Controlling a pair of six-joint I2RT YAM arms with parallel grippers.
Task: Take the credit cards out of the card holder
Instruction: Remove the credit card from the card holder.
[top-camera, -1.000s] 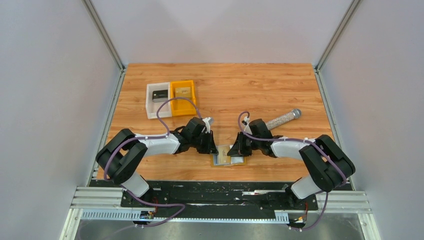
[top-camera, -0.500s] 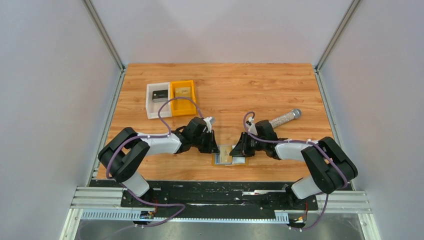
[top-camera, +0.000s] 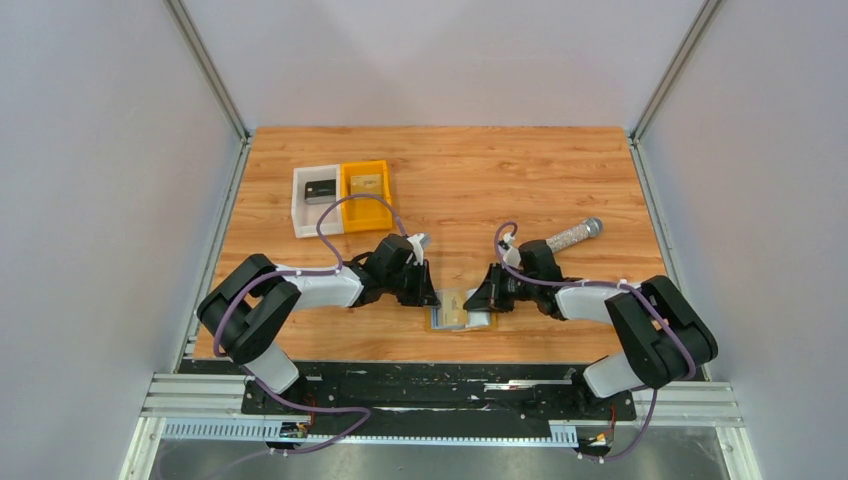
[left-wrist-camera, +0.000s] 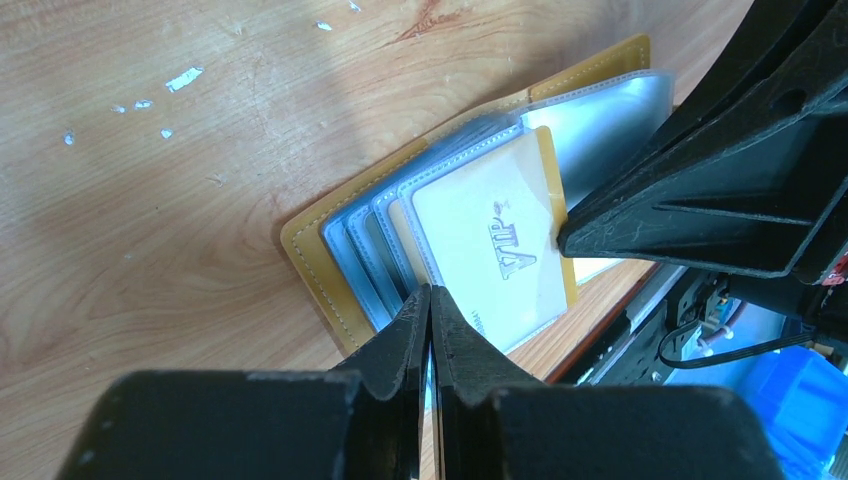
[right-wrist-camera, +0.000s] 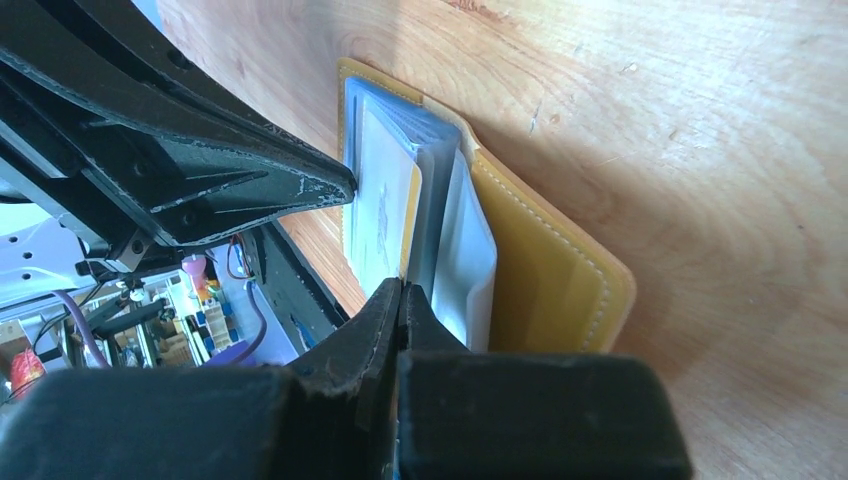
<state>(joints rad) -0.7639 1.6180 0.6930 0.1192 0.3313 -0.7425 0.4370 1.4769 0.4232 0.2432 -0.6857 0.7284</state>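
Now the right gripper (right-wrist-camera: 400, 288) has just pressed its jaws together at the edge of the VIP card (left-wrist-camera: 500, 240), while the left gripper (left-wrist-camera: 430, 292) pinches the open card holder (left-wrist-camera: 310, 250) between them, so pulling can probably begin.

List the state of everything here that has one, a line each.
card holder, open, lying flat, clear sleeves fanned
VIP card, in a sleeve, not yet out
left tool, shut, tips at the sleeves' edge
right tool, shut, tips at the VIP card's edge
white bin, holding a dark item
orange bin, holding a flat yellowish item
silver cylinder, lying on its side
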